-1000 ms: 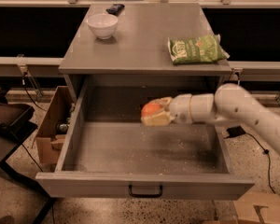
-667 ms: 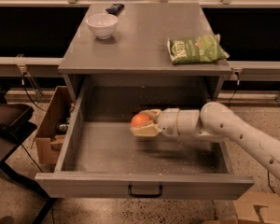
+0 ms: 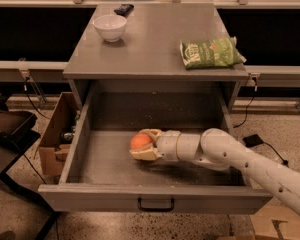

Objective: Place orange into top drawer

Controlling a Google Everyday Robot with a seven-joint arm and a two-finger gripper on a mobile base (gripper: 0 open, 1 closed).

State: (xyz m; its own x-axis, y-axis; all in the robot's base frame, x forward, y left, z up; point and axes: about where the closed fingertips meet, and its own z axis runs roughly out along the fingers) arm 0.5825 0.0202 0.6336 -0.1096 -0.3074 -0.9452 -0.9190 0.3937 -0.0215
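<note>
The orange (image 3: 140, 141) is a small round fruit held between the fingers of my gripper (image 3: 143, 146). The gripper reaches in from the right, inside the open top drawer (image 3: 105, 159), low over its speckled grey floor, a little left of the middle. The gripper is shut on the orange. The drawer is pulled fully out, with a small black handle (image 3: 155, 204) on its front panel. My white arm (image 3: 240, 161) crosses the drawer's right side.
On the cabinet top (image 3: 150, 39) sit a white bowl (image 3: 110, 27), a green chip bag (image 3: 211, 52) and a small dark object (image 3: 123, 8). A cardboard box (image 3: 57, 134) stands left of the drawer. A black chair (image 3: 10, 129) is at far left.
My gripper has moved left and down with the orange, from the drawer's right middle to low over the floor left of the middle.
</note>
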